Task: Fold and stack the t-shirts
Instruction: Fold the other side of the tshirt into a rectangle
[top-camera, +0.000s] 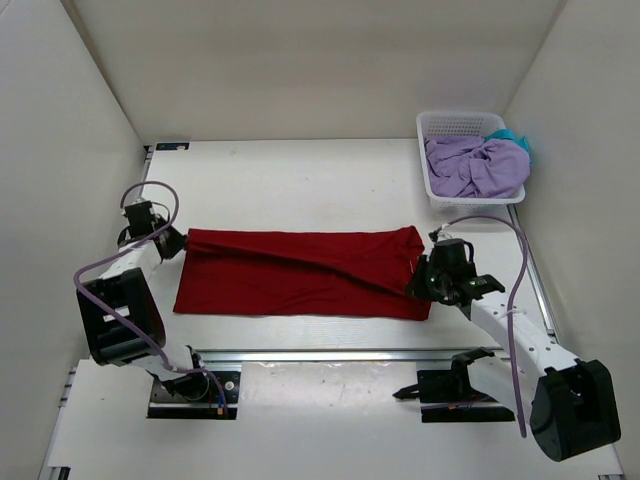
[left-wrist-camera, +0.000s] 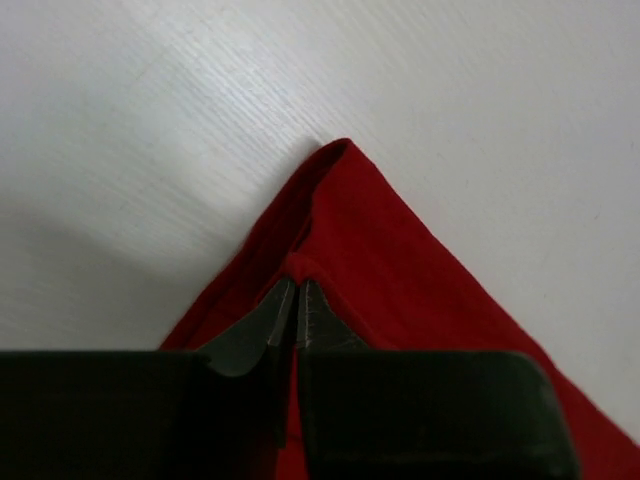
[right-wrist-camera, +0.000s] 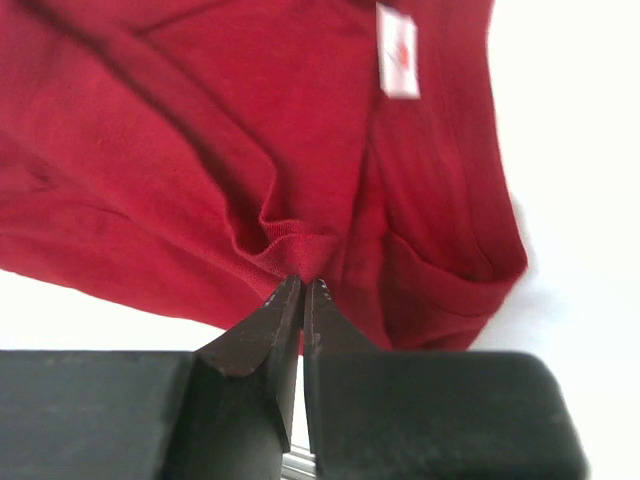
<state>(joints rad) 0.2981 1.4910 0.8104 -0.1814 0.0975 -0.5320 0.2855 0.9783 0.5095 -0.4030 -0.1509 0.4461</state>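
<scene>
Two grips hold the red t-shirt (top-camera: 300, 272), stretched across the worktop (top-camera: 300, 180): left end effector (left-wrist-camera: 297, 285) clenched on its far left corner, right end effector (right-wrist-camera: 303, 283) on its right hem. Folding seems in hand; next, both should lift and carry evenly.

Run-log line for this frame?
red t-shirt: spread on table | left gripper: shut on its corner | right gripper: shut on its edge | lavender t-shirt, teal t-shirt: in basket

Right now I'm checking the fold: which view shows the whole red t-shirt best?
Top external: the red t-shirt lies full length between left gripper and right gripper. Left wrist shows only one pinched corner; right wrist shows its bunched end and a white label.
</scene>
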